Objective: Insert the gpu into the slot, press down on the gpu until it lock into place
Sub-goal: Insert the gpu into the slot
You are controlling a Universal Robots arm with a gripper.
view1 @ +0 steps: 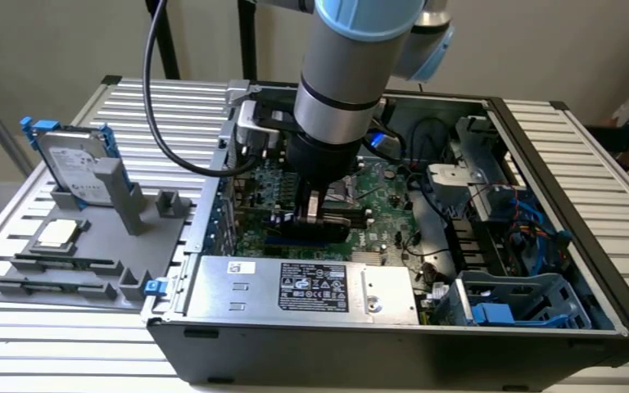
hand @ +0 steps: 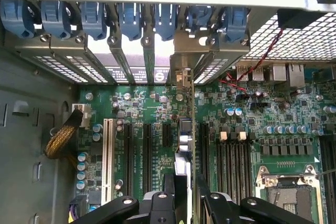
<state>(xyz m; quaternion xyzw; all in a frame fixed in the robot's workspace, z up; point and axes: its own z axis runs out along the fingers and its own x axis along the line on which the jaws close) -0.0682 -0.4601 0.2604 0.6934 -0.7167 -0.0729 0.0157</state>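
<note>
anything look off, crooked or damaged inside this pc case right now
Nothing stands out. The flat black expansion card stands upright and straight in the gripper, its metal bracket lined up with the rear openings of the open black computer case. No spills or visible damage.

The motherboard [hand: 157, 124] is showing deep green, dotted with silver-topped capacitors. One white slot [hand: 107, 153] is standing out among black slots [hand: 127, 156]. Blue clips [hand: 131, 19] are lining the pale case edge. The gpu [hand: 186, 140] is showing a thin green edge with silvery parts; the gripper [hand: 186, 182] is looking black. A braided cable [hand: 60, 140] is glowing yellow, a wire [hand: 265, 56] red. The arm [view1: 342, 74] is gleaming silver with light-blue caps. The power-supply box [view1: 238, 286] is showing silver, its label [view1: 312, 286] black and white. The table [view1: 30, 352] is showing ribbed grey slats.
</note>
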